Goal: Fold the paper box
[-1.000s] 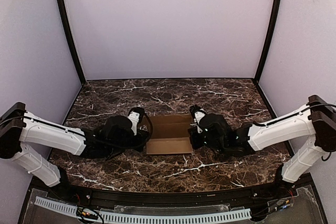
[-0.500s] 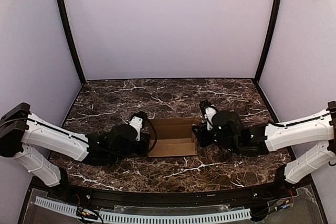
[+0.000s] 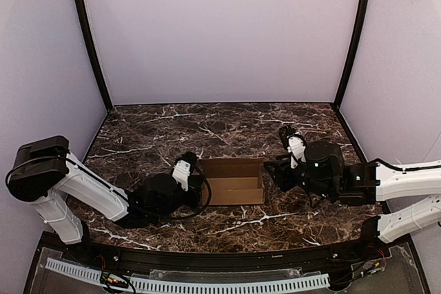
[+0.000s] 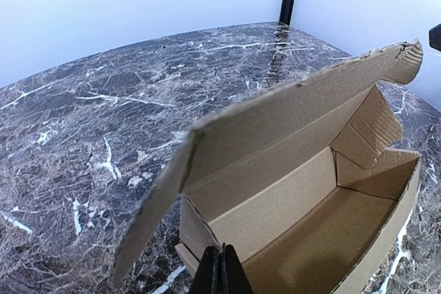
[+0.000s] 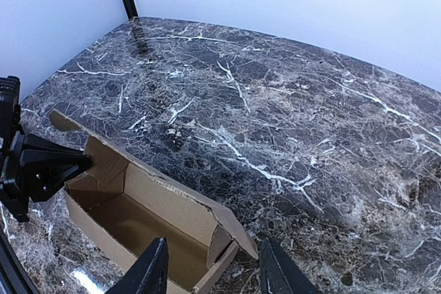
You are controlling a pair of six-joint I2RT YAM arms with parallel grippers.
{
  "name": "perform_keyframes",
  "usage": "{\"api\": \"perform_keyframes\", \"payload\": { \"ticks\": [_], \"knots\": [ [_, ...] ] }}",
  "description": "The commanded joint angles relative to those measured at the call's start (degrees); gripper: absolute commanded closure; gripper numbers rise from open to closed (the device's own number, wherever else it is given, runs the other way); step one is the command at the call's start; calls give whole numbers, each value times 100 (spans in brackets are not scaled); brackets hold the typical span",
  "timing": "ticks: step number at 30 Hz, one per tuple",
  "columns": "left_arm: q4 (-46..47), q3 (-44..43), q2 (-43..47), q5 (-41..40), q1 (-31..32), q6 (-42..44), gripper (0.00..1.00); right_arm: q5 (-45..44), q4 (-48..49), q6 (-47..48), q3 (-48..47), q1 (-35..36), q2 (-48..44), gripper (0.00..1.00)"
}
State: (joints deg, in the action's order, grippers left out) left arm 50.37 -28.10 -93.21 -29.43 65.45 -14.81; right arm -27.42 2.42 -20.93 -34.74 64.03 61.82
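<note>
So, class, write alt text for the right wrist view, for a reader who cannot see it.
An open brown paper box, lid flap raised, lies on a dark marble table. The right gripper stands open at its near end, holding nothing; the left gripper meets its far end.

Brown paper box (image 3: 235, 182) — slim, open-topped, long flap raised — lies on the table (image 3: 207, 125)

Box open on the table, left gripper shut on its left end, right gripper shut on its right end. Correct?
No: the right gripper is open, its fingers spread by the paper box's right end, as the right wrist view shows. The left gripper is indeed shut on the left end.
</note>
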Motion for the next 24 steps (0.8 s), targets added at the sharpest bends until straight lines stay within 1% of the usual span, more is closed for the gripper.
{"api": "perform_keyframes", "payload": {
  "ticks": [1, 6, 12, 16, 18, 20, 24],
  "knots": [
    [853, 362, -476, 80, 100, 481, 100, -132, -111, 422, -169, 46, -149, 55],
    [1607, 379, -960, 97, 186, 801, 100, -13, -109, 730, -579, 37, -2, 52],
    [2229, 385, -1416, 274, 231, 956, 100, 109, -180, 1009, -1373, -35, 698, 51],
    [2279, 359, -1538, 377, 239, 956, 100, 419, -219, 1044, -1893, -230, 1278, 59],
    [2298, 363, -1587, 382, 245, 983, 100, 594, -374, 1003, -2142, -351, 1529, 68],
    [2310, 346, -1665, 374, 241, 1022, 100, 769, -455, 939, -2322, -482, 1756, 74],
    [2355, 311, -1789, 397, 240, 1093, 100, 1038, -544, 746, -2517, -667, 2171, 88]
  ]
}}
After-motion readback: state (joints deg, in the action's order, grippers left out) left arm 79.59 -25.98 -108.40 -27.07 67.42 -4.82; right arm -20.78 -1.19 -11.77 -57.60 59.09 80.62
